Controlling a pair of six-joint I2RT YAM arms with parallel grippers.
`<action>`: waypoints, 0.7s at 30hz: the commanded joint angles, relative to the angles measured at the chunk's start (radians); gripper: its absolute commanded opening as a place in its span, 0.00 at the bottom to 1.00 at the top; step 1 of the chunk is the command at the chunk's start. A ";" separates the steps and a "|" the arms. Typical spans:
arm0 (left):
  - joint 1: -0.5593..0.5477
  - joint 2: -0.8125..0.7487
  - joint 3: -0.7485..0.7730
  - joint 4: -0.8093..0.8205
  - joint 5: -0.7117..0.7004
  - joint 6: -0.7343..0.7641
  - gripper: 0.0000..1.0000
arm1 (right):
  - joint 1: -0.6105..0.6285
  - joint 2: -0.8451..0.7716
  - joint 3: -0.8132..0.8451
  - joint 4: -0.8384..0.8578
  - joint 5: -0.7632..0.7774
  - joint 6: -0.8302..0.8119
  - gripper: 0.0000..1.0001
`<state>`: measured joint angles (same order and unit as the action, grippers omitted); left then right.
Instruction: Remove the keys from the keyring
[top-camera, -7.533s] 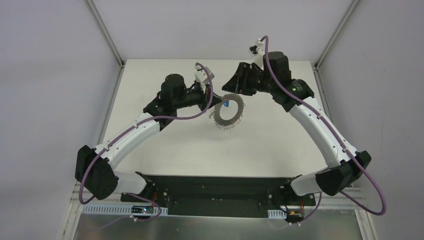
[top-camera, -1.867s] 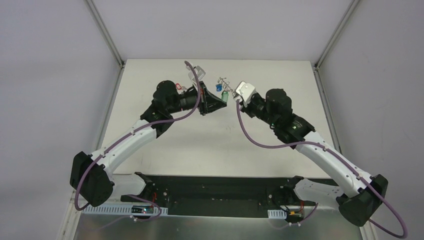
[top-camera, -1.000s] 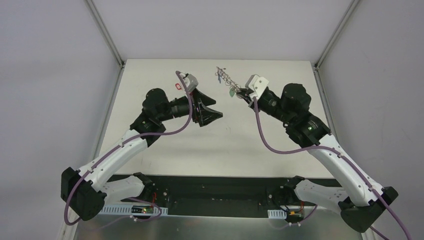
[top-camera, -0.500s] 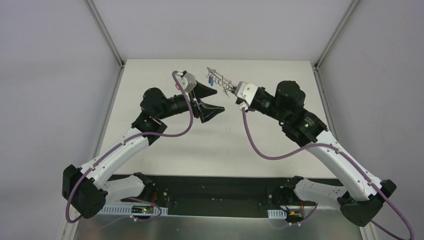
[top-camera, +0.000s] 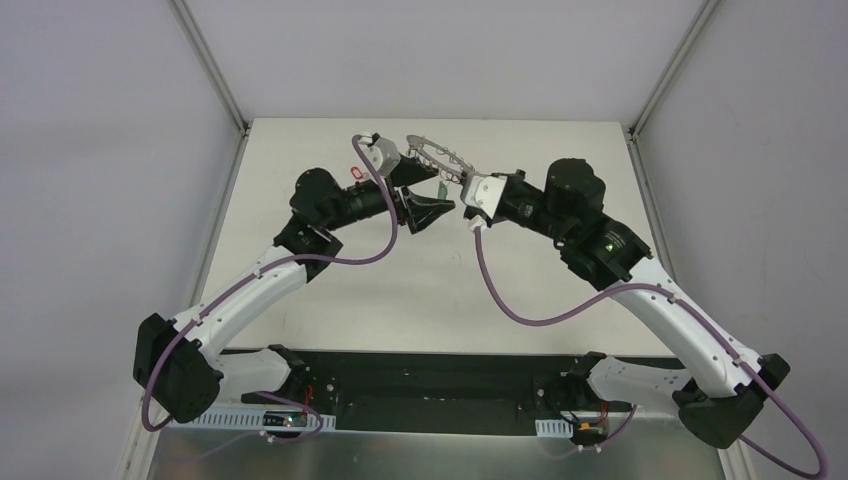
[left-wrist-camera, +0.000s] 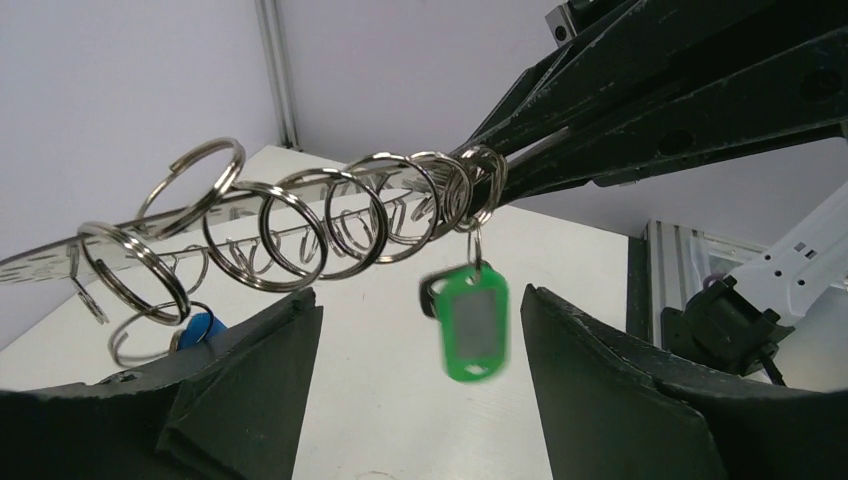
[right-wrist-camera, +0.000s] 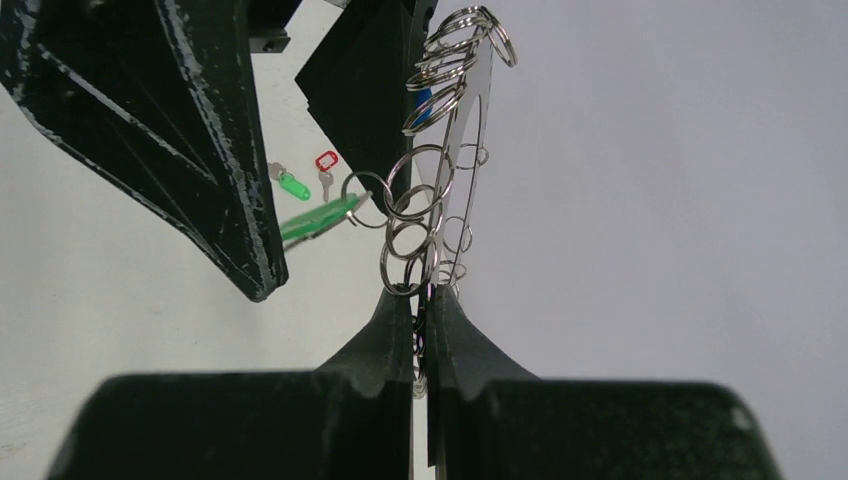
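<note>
L gripper (top-camera: 437, 190), jaws wide, has moved in astride green-tag key (left-wrist-camera: 470, 320) on keyring (top-camera: 432, 148) pinched by R gripper (right-wrist-camera: 420, 295); pull-off likely next.

Soft, even light is coming from overhead, washing the desk (top-camera: 400, 300) nearly white and leaving only faint shadows under the arms. In the left wrist view the green tag (left-wrist-camera: 472, 325) is smearing with motion blur, while the wire loops of the keyring (left-wrist-camera: 235, 205) are catching small glints. The left claw (left-wrist-camera: 418, 292) and right claw (right-wrist-camera: 421, 292) are looming dark, soft-edged and close to the lenses, almost silhouettes.
</note>
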<state>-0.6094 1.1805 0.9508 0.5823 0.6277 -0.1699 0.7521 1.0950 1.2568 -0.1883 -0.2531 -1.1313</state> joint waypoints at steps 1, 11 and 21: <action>-0.007 0.007 0.052 0.079 0.006 0.011 0.74 | 0.011 -0.019 0.059 0.066 -0.041 -0.030 0.00; -0.007 0.034 0.057 0.097 0.014 0.000 0.69 | 0.021 -0.014 0.063 0.062 -0.058 -0.028 0.00; -0.007 0.034 0.028 0.108 0.014 -0.004 0.64 | 0.024 -0.017 0.071 0.061 -0.054 -0.025 0.00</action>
<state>-0.6094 1.2304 0.9627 0.6170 0.6258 -0.1711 0.7704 1.0954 1.2675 -0.1909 -0.2771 -1.1389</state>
